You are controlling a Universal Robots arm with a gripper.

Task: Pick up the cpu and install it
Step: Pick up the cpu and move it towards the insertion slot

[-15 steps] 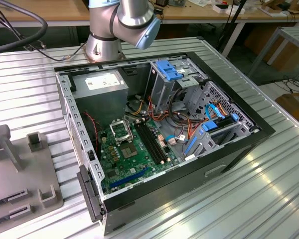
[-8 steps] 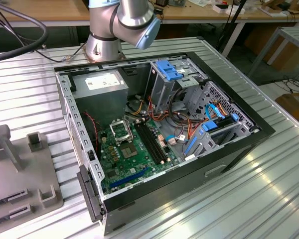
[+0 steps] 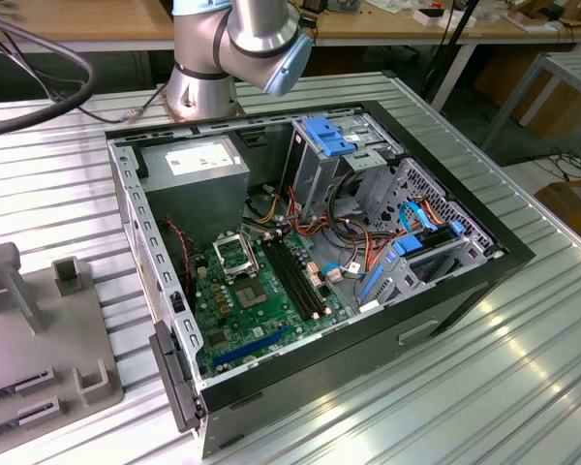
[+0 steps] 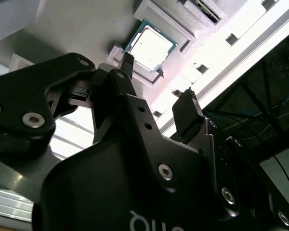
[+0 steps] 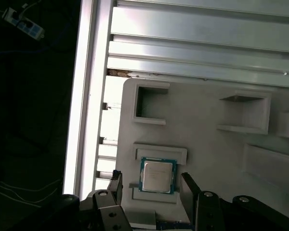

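The gripper (image 5: 151, 183) hangs with fingers (image 5: 188, 188) apart over the cpu (image 5: 157, 175), which lies flat in a recess of the grey tray (image 5: 202, 125) on the surface (image 5: 192, 43), seemingly untouched.

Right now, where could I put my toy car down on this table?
The ribbed table is bare at the exterior view's right of the computer case. Inside the case it is crowded with wires. The grey tray beside it has holders sticking up.
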